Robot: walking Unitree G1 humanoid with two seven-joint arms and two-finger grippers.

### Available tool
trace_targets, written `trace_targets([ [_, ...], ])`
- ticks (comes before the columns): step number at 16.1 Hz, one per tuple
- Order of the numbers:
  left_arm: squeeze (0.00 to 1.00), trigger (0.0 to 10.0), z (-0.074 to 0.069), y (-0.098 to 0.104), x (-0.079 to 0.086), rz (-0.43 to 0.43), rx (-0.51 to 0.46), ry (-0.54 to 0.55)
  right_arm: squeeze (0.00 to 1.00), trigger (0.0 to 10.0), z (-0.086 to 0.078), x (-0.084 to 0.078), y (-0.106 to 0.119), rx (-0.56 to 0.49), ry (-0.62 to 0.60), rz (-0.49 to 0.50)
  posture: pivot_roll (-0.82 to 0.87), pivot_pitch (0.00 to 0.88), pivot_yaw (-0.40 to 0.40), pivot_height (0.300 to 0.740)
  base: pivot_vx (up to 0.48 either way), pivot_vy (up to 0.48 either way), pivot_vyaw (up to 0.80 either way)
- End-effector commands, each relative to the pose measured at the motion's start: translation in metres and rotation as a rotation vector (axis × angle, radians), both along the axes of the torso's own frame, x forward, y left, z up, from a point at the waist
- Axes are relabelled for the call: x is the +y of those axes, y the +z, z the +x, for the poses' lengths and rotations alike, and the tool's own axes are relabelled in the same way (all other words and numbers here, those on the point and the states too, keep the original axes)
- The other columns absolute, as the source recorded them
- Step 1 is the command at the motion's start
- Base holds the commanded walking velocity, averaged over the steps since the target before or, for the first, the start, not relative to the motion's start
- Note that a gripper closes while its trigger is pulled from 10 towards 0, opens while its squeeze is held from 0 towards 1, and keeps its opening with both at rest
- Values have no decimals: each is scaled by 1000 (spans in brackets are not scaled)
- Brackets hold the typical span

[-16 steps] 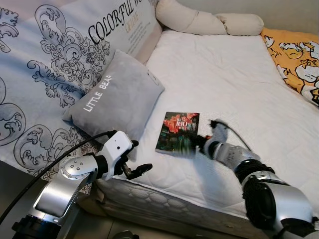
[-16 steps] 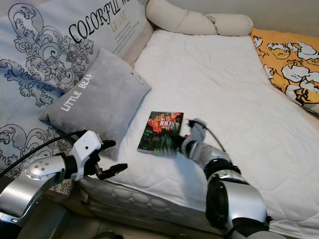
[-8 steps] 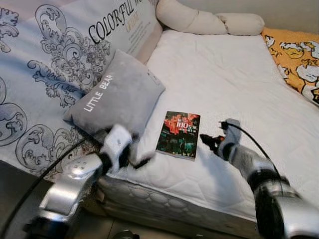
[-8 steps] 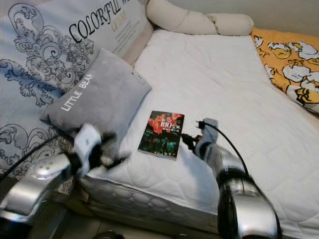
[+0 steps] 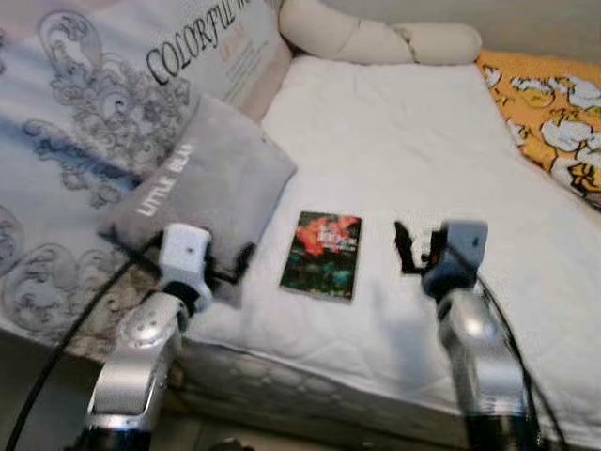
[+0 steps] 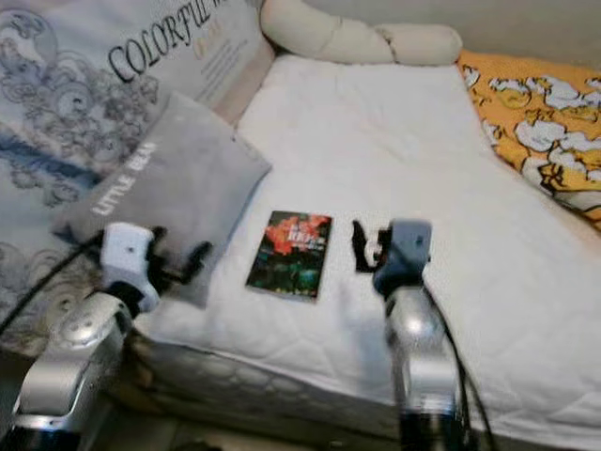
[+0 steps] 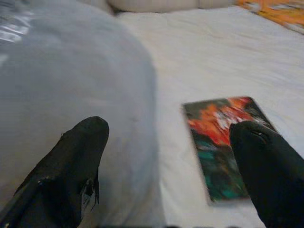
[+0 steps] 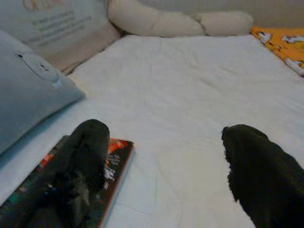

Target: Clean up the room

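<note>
A book (image 5: pixel 321 254) with a dark red and green cover lies flat on the white mattress (image 5: pixel 423 141), near the front edge. My right gripper (image 5: pixel 418 249) hovers just right of the book, open and holding nothing. In the right wrist view the book (image 8: pixel 119 154) lies past one finger of the right gripper (image 8: pixel 167 130). My left gripper (image 5: pixel 225 266) is open over the near corner of the grey "LITTLE BEAR" pillow (image 5: pixel 202 183), left of the book. The left wrist view has the pillow (image 7: pixel 71 85) and the book (image 7: pixel 216 137) on either side of the left gripper (image 7: pixel 169 128).
A large patterned cushion with "COLORFUL" lettering (image 5: pixel 113 103) leans along the left side. A cream bolster (image 5: pixel 376 38) lies at the bed's head. An orange printed blanket (image 5: pixel 554 113) covers the far right. The quilted mattress edge (image 5: pixel 310 390) runs across the front.
My right gripper has drawn away from the book's right edge and stands apart from it. My left gripper has moved from the mattress's front edge to the pillow's corner. The camera shifted slightly.
</note>
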State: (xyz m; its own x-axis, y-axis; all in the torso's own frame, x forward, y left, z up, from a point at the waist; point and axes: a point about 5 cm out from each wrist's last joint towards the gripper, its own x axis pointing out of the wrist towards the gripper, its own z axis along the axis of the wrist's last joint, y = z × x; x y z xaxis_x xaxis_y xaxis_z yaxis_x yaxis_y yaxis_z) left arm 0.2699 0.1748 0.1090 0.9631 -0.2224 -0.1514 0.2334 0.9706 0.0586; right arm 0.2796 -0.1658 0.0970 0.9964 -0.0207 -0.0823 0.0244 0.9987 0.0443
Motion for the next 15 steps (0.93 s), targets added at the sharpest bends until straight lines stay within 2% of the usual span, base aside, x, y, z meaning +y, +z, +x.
trace_targets([
  [1,59,10000,-1,0,1,9,-17,41,1000,10000,-4,-8,5,-15,-61,-14,-79,0,23,740,0,-428,0],
  [2,59,10000,-1,0,3,8,-20,62,1000,10000,-7,-8,2,2,-73,-8,-77,0,23,740,0,-428,0],
  [6,55,10000,-2,-1,1,31,-23,56,1000,10000,-10,-8,-1,55,-68,-28,-74,0,22,740,0,-424,-722],
  [12,55,10000,1,0,-2,38,-39,70,1000,10000,-8,-5,-4,119,-30,-34,-72,0,19,740,0,-423,0],
  [15,55,10000,3,-1,1,42,-48,113,1000,10000,-8,-10,-5,139,-31,-61,-74,0,18,740,0,-416,0],
])
